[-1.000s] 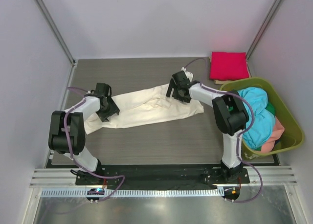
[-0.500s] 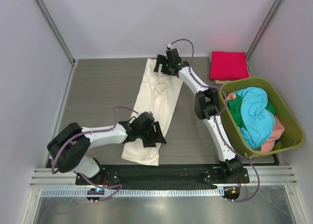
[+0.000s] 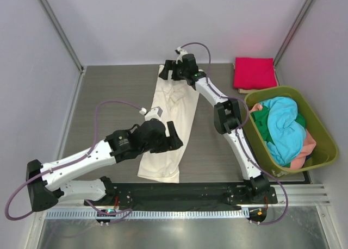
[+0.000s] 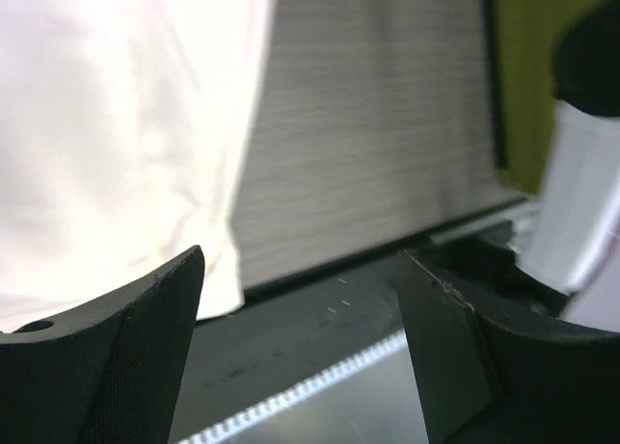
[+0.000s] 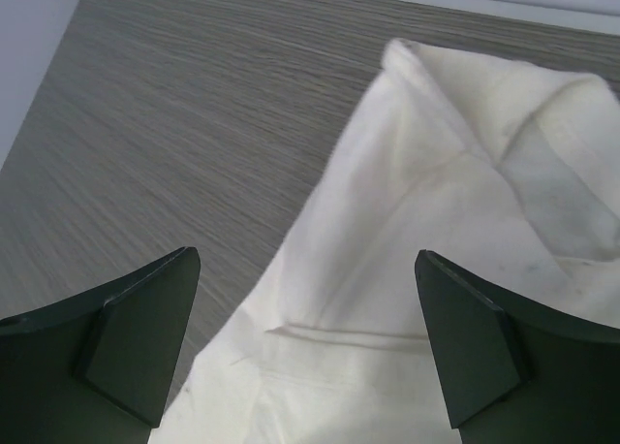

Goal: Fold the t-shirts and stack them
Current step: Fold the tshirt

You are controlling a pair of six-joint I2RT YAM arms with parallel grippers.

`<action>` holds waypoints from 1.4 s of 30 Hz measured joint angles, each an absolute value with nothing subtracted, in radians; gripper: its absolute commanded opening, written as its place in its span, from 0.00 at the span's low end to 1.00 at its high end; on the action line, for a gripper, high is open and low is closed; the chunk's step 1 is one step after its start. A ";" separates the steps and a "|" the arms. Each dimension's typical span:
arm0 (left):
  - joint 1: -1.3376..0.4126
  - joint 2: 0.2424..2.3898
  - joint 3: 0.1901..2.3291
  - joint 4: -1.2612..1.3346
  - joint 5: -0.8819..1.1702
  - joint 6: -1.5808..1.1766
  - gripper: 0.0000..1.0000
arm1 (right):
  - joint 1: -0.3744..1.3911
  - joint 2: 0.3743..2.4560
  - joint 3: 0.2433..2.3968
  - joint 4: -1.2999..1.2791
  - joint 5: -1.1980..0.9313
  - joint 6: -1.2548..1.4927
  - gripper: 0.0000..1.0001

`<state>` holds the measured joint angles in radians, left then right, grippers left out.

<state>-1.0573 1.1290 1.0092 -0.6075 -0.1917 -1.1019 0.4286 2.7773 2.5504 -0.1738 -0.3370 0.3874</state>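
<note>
A cream-white t-shirt (image 3: 171,116) lies in a long strip from the back of the table to its near edge. My left gripper (image 3: 176,142) is open and empty, above the strip's near right edge; the left wrist view shows the shirt (image 4: 116,124) up and to the left of the open gripper (image 4: 300,347). My right gripper (image 3: 167,70) is open and empty above the shirt's far end (image 5: 465,221), with the jaws wide apart (image 5: 305,347). A magenta-red shirt (image 3: 254,72) lies folded at the back right.
An olive-green basket (image 3: 321,135) at the right holds turquoise (image 3: 283,124), green (image 3: 262,118) and salmon pink (image 3: 304,151) shirts. The right arm reaches along the basket's left side. The black base rail (image 3: 179,193) runs along the near edge.
The cream shirt has swung from lying crosswise to lying lengthwise. The right gripper moved to the back, the left arm to the near middle and then lifted well up.
</note>
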 measured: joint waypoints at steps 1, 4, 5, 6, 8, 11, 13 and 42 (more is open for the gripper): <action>-1.057 1.122 1.003 -0.635 -0.237 -1.090 0.84 | 0.436 2.776 2.550 -0.162 -0.349 0.379 1.00; -1.045 1.119 0.973 -0.697 -0.338 -1.055 0.85 | 0.468 2.700 2.440 -0.132 -0.328 0.353 1.00; -1.038 1.119 0.967 -0.723 -0.359 -1.039 0.86 | 0.476 2.643 2.368 -0.138 -0.304 0.350 1.00; -1.030 1.117 0.966 -0.753 -0.382 -1.024 0.86 | 0.484 2.593 2.305 -0.144 -0.275 0.347 1.00; -1.016 1.102 0.967 -0.793 -0.423 -0.983 0.89 | 0.502 2.458 2.170 -0.167 -0.199 0.345 1.00; -0.987 1.065 0.997 -0.874 -0.485 -0.924 0.93 | 0.508 2.294 2.086 -0.216 -0.086 0.345 1.00; -0.963 1.028 1.028 -0.913 -0.527 -0.877 0.95 | 0.500 2.213 2.067 -0.236 -0.018 0.342 1.00; -0.868 0.913 1.017 -0.988 -0.801 -0.590 0.97 | 0.550 2.717 2.537 -0.543 0.091 0.344 1.00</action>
<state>-0.8684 0.9131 1.0168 -0.9882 -0.8009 -0.5900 0.5503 2.7171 2.5374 -0.5426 0.0910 0.3443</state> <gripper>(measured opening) 0.974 0.995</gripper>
